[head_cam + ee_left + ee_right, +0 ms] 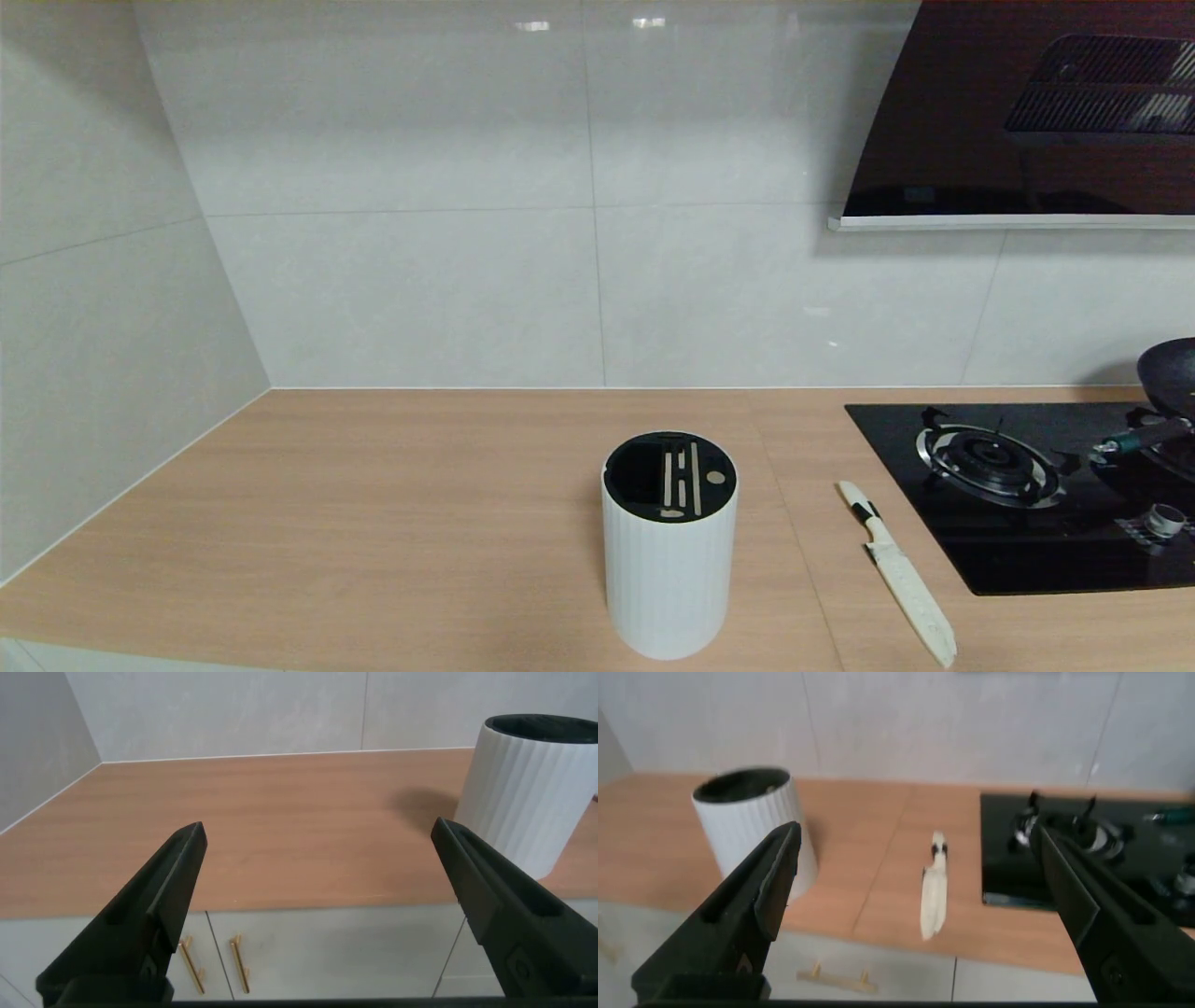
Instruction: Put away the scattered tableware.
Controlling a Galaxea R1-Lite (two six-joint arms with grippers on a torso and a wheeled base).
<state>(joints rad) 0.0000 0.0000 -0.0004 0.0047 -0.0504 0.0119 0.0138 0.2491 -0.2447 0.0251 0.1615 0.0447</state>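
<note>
The left claw (318,831) and the right claw (917,833) are open, holding nothing. A white knife (896,571) lies on the worktop (420,504), between the ribbed holder (668,560) and the stove (1027,532).

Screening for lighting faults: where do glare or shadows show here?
Head view: light glare on the top wall tiles, reflections in the range hood. Left wrist view: a soft shadow on the counter beside the knife holder.

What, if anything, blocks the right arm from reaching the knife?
Probably nothing, so likely yes: the knife lies flat ahead of the open right tool, apart from the white holder and the hob.
</note>
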